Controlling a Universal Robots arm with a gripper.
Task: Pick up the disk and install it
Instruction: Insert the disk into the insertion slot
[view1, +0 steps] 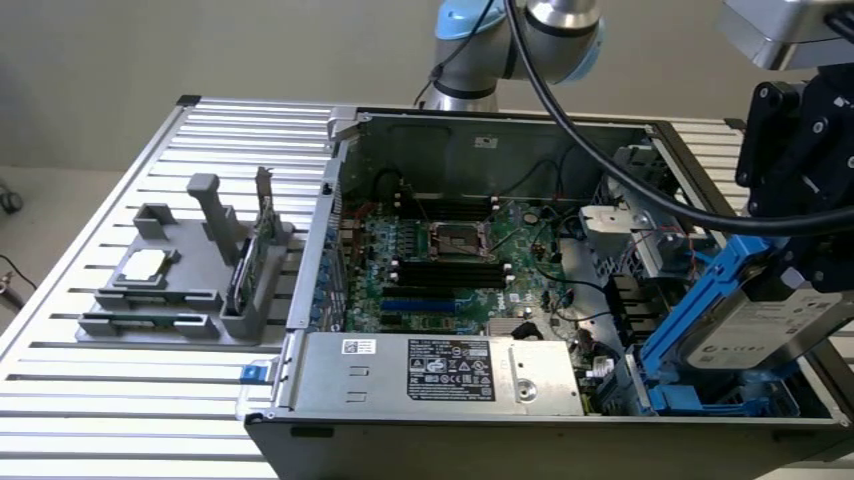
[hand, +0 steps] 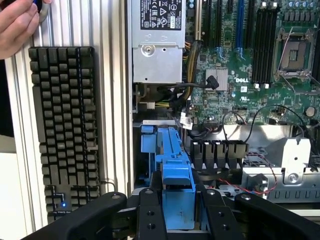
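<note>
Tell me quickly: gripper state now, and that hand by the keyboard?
Gripper: shut on the disk.
Person's hand: curled beside the keyboard; it holds a small dark object with a blue part.

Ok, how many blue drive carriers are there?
2: one blue carrier frames the disk in the gripper; the other carrier sits in the computer case beneath it. More may be hidden.

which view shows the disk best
The exterior view: the disk shows its silver labelled face and blue frame, held tilted over the open computer case at the exterior view's right. The wrist view gives its blue carrier edge-on, clamped in the pincer.
</note>
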